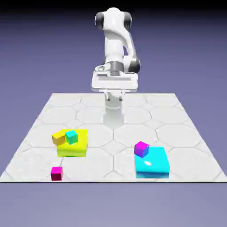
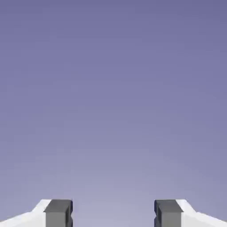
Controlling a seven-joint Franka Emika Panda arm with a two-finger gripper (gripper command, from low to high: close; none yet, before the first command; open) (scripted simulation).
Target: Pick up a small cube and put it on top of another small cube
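Backdrop (image 1: 185, 48): plain blue-violet, near-black at top edge, paler toward btm. Surface (image 1: 113, 170): white w/ grey veining in rounded polygon pattern, dark line along near edge. Light: bright, even on surface. Hand view: backdrop only behind, smooth gradient, lighter toward btm.

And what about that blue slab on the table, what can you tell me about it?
The slab is a flat, bright cyan-blue block, roughly square, with a darker front side and a pale glint that makes it look glossy. It lies flat near the table's front edge, toward the exterior view's right. A small purple cube with a magenta top sits tilted at its back-left corner.
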